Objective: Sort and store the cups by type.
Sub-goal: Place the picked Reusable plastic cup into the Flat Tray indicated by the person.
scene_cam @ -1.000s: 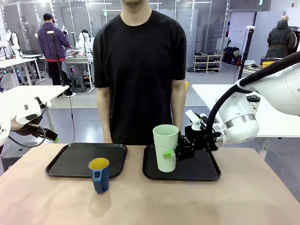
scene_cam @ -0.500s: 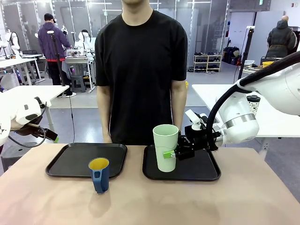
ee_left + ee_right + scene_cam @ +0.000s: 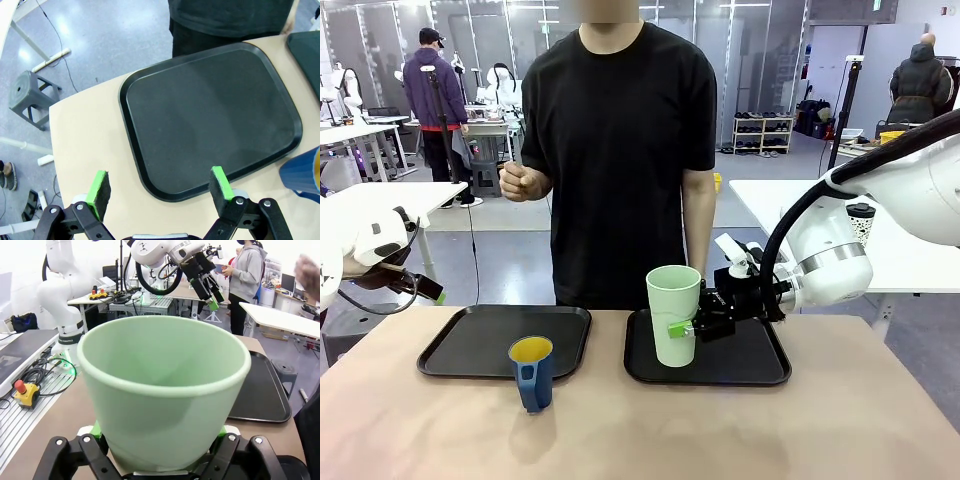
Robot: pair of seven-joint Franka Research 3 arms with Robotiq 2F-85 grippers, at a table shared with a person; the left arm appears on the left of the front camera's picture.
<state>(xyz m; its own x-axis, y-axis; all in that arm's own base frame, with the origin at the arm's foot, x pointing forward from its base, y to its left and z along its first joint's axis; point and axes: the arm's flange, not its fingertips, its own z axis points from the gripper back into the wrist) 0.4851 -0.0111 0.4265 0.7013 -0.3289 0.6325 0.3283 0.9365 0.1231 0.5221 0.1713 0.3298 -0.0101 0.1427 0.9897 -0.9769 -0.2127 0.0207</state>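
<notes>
The mint-green tumbler [image 3: 673, 312] is held upright in the air above the right black tray [image 3: 750, 368], at its left side. My right gripper [image 3: 686, 327] comes in from the right and is shut on its lower half; in the right wrist view the tumbler [image 3: 162, 390] sits between the green pads [image 3: 96, 429]. On the bare table, just in front of the left black tray [image 3: 470, 345], stands the dark blue mug [image 3: 532, 373] with its yellow inside. My left gripper [image 3: 160, 182] hangs open above the table beside that left tray [image 3: 210, 115], and the mug [image 3: 302, 174] is at the picture's right edge.
A person [image 3: 620, 150] stands at the far side behind both trays, one fist [image 3: 523, 182] raised at chest height. A speckled lidded tumbler [image 3: 861, 222] stands on another table at the right. Beyond the table's left edge there is a grey stool [image 3: 30, 97].
The person has raised one hand into a fist at chest height. Both arms, the tumbler and the mug have stayed where they were.
</notes>
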